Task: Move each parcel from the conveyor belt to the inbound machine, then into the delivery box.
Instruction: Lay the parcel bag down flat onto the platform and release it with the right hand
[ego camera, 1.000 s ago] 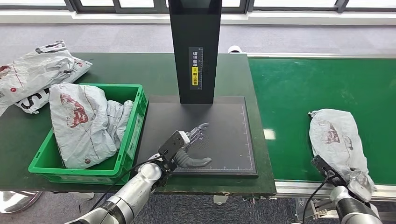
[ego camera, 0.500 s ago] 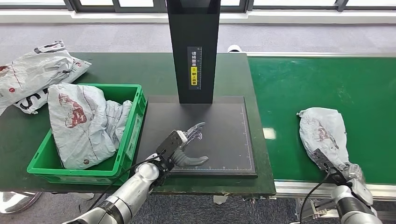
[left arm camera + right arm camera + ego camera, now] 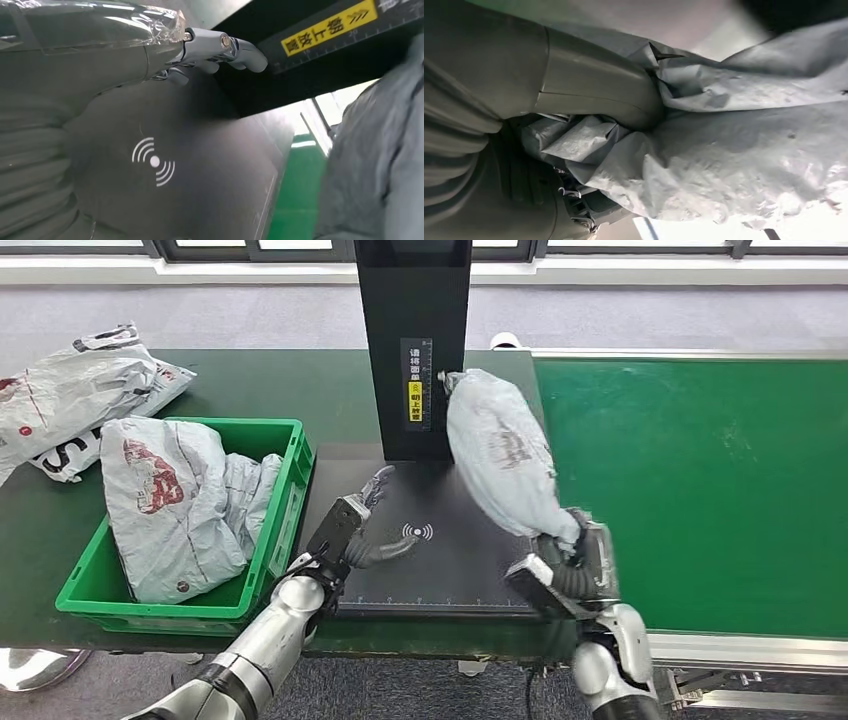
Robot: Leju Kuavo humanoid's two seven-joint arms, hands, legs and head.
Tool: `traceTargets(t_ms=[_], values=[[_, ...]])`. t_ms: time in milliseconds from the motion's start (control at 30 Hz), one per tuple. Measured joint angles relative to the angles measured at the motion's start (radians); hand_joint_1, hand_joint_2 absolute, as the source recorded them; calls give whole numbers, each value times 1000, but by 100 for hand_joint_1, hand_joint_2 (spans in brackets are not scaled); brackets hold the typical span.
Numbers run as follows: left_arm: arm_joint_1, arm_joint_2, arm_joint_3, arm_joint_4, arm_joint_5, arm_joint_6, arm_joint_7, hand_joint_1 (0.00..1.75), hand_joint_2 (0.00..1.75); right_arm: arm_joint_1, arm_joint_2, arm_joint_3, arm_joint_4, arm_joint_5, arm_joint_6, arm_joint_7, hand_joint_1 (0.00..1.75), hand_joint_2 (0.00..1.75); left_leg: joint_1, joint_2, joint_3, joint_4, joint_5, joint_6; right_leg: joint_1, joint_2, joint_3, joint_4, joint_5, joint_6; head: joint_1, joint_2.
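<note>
I have the right hand (image 3: 568,565) gripping the lower end of a grey parcel (image 3: 502,455), with the thumb pressed into the crumpled plastic. The parcel hangs lifted over the right part of the inbound machine's black plate (image 3: 455,560), its upper end up against the black column (image 3: 414,350) beside the yellow label (image 3: 417,400). My left hand (image 3: 352,530) holds nothing; its fingers are spread, pointing toward the column, over the left part of the plate near the white wireless mark (image 3: 417,532). On the left of the dark tabletop (image 3: 250,390), the green delivery box (image 3: 290,505) sits just beside the plate with grey parcels (image 3: 175,505) already inside. More bagged parcels (image 3: 75,395) lie behind the box. The green conveyor belt (image 3: 700,480) runs to the right of the machine.
</note>
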Motion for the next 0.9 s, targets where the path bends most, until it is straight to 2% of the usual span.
traceTargets(t_ms=[167,300,500,900], values=[[-8,-1,4,-3,-7,10,-20,0,175,42,26,198,-107,-4,154,24,175,175,0,1,0,0,0,-1,0,1,0,0,0,0,0,0],[-16,-1,4,-3,-3,9,-24,0,175,54,39,297,-132,-8,173,37,175,175,0,1,0,0,0,-1,0,0,0,0,0,0,0,0],[-18,-1,4,-3,-1,9,-25,0,175,54,40,345,-148,-13,171,38,175,175,-1,1,0,0,0,-1,0,1,0,0,1,0,0,0],[-19,-1,4,-3,-1,9,-25,0,175,54,40,370,-154,-14,170,38,175,175,0,1,0,0,0,-1,0,1,-1,0,1,0,0,0]])
